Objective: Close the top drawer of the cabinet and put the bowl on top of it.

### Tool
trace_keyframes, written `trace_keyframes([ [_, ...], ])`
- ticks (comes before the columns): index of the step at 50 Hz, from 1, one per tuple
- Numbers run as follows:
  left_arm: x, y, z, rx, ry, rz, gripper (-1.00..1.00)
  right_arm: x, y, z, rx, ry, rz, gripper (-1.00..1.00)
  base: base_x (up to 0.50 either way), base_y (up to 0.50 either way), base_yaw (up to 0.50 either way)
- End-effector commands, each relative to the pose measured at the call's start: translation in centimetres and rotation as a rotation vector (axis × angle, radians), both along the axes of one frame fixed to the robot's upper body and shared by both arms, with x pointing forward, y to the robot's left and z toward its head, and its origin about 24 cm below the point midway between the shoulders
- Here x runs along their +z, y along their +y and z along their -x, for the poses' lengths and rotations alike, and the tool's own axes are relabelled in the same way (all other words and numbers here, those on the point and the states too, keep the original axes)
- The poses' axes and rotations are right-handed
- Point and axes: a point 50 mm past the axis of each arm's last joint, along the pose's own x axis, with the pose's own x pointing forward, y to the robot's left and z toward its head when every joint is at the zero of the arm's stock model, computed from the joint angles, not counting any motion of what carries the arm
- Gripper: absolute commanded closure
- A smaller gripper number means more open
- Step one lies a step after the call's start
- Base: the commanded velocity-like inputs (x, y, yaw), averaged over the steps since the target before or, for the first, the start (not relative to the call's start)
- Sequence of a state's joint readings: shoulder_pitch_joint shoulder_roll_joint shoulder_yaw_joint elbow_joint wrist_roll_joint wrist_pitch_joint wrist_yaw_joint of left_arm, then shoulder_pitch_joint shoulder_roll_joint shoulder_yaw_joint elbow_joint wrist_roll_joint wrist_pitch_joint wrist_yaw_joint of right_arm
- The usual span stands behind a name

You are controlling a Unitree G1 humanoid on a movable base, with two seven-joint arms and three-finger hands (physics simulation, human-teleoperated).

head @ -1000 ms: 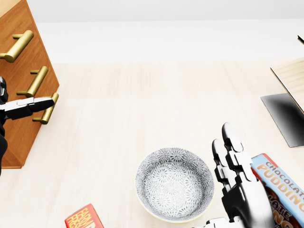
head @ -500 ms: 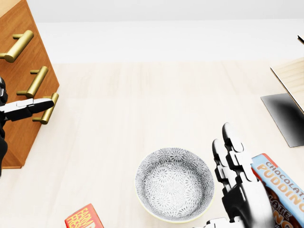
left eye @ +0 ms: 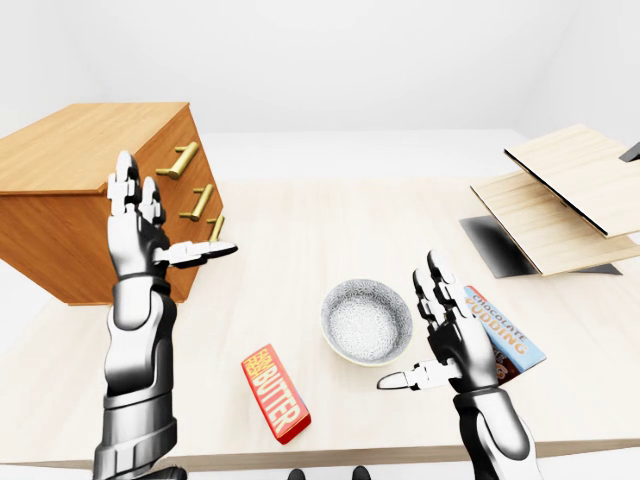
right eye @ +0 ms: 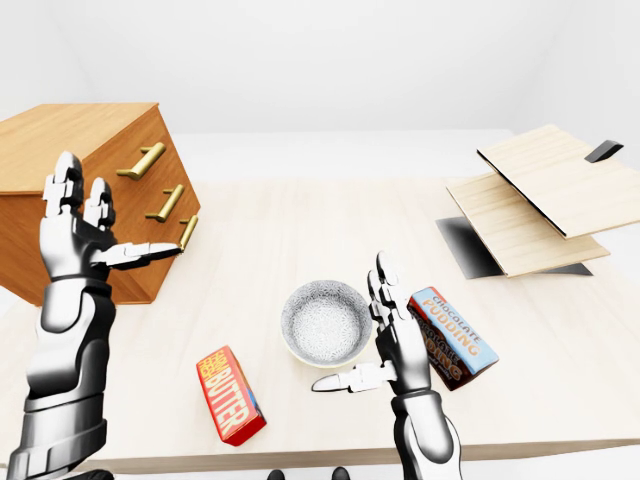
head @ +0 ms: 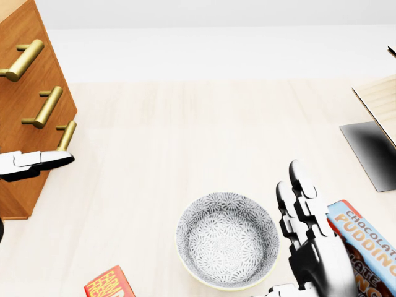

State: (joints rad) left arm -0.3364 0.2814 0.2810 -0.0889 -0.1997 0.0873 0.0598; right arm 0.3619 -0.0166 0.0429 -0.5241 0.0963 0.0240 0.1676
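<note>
One patterned bowl point(left eye: 367, 322) upright on the bench point(left eye: 300, 225), low centre in the left-eye view, well apart from the cabinet point(left eye: 70, 200) at left. Right robot hand point(left eye: 455, 342) just beside it, fingers spread, gripping nothing, hiding part of the pudding box point(left eye: 505, 340). Left robot hand point(left eye: 135, 245) upright, open, overlapping the cabinet's face. Cannot tell whether the top drawer point(left eye: 180, 160) sits flush. Butter box point(left eye: 275, 392) lower left.

A broad strip of bare surface point(left eye: 300, 230) runs from the cabinet point(left eye: 80, 200) at the left of the left-eye view to the bowl point(left eye: 367, 322) at lower centre. The left hand point(left eye: 135, 238), fingers spread, stands beside the cabinet's handles point(left eye: 200, 203). The right hand point(left eye: 455, 340) fills the gap between bowl and pudding box point(left eye: 515, 345). A butter box point(left eye: 276, 393) lies lower left of the bowl, apart from it. Stacked boards point(left eye: 560, 190) occupy the upper right.
</note>
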Motion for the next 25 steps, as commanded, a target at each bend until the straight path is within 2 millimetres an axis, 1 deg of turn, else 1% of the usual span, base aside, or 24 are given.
trace_keyframes([
  [1, -0.4, -2.2, 2.3, -0.087, -0.029, -0.045, -1.0, 0.1, 0.0, 0.0, 0.0, 0.0, -0.001, -1.0, 0.0, 0.0, 0.0],
  [4, -0.5, -2.9, 2.9, -0.106, -0.035, -0.056, -1.0, 0.0, 0.0, 0.0, 0.001, 0.001, -0.001, -1.0, 0.0, 0.0, 0.0],
  [8, 0.3, -4.2, 4.7, -0.144, -0.091, -0.093, -1.0, 0.0, 0.0, 0.0, 0.002, 0.0, 0.0, -1.0, 0.0, 0.0, 0.0],
  [10, 1.0, -5.0, 6.2, -0.16, -0.136, -0.117, -1.0, 0.1, 0.0, 0.0, -0.001, -0.001, -0.001, -1.0, 0.0, 0.0, 0.0],
  [11, 1.0, -5.1, 6.2, -0.16, -0.137, -0.119, -1.0, 0.1, 0.0, 0.0, -0.001, -0.001, -0.001, -1.0, 0.0, 0.0, 0.0],
  [12, 1.2, -5.6, 7.0, -0.171, -0.149, -0.132, -1.0, 0.1, 0.0, 0.0, 0.001, 0.0, -0.002, -1.0, 0.0, 0.0, 0.0],
  [15, 1.2, -6.5, 8.2, -0.192, -0.158, -0.159, -1.0, 0.1, -0.1, 0.1, 0.001, -0.001, -0.002, -1.0, 0.0, 0.0, 0.0],
  [18, 1.2, -7.1, 9.2, -0.211, -0.155, -0.176, -1.0, 0.2, -0.1, 0.2, 0.0, -0.003, -0.004, -1.0, 0.0, 0.0, 0.0],
  [19, 1.2, -7.1, 9.2, -0.211, -0.155, -0.177, -1.0, 0.2, -0.1, 0.2, 0.0, -0.003, -0.004, -1.0, 0.0, 0.0, 0.0],
  [25, 1.5, -8.1, 11.3, -0.239, -0.171, -0.198, -1.0, 0.3, -0.2, 0.3, -0.004, -0.009, -0.006, -1.0, 0.0, 0.0, 0.0],
])
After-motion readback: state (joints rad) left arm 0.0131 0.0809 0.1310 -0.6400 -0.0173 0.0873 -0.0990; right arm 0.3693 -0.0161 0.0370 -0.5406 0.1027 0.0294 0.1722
